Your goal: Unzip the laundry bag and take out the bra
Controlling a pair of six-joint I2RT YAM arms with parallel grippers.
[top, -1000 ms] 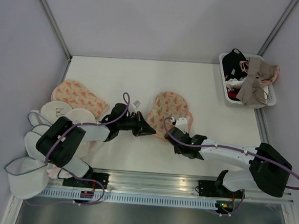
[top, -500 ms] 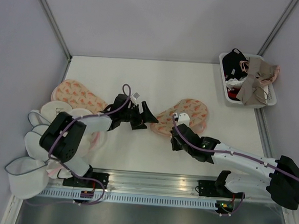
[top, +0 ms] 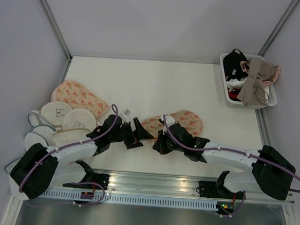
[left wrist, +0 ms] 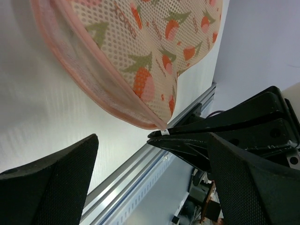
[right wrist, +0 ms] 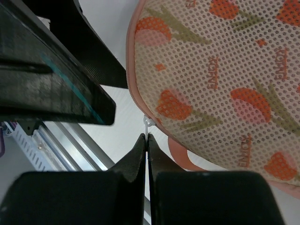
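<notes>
The laundry bag (top: 176, 122), peach mesh with an orange-red print and pink trim, lies at mid-table. My right gripper (top: 157, 144) is at its near-left end. In the right wrist view the right gripper (right wrist: 146, 137) is shut on the small white zipper pull (right wrist: 148, 125) at the edge of the laundry bag (right wrist: 220, 79). My left gripper (top: 144, 133) stands open just left of the bag and holds nothing. Its wrist view has the left gripper (left wrist: 152, 140) spread wide below the bag's tip (left wrist: 136, 56). The bra is hidden.
A second peach printed pouch (top: 79, 98) and several round white mesh pouches (top: 62, 121) lie at the left. A white basket (top: 234, 102) of garments stands at the back right. The metal rail (top: 150, 182) runs along the near edge.
My left gripper has opened, let go of the bag and drawn back toward the near left. The right gripper, still shut, has swung the bag round and nearer the front edge.
</notes>
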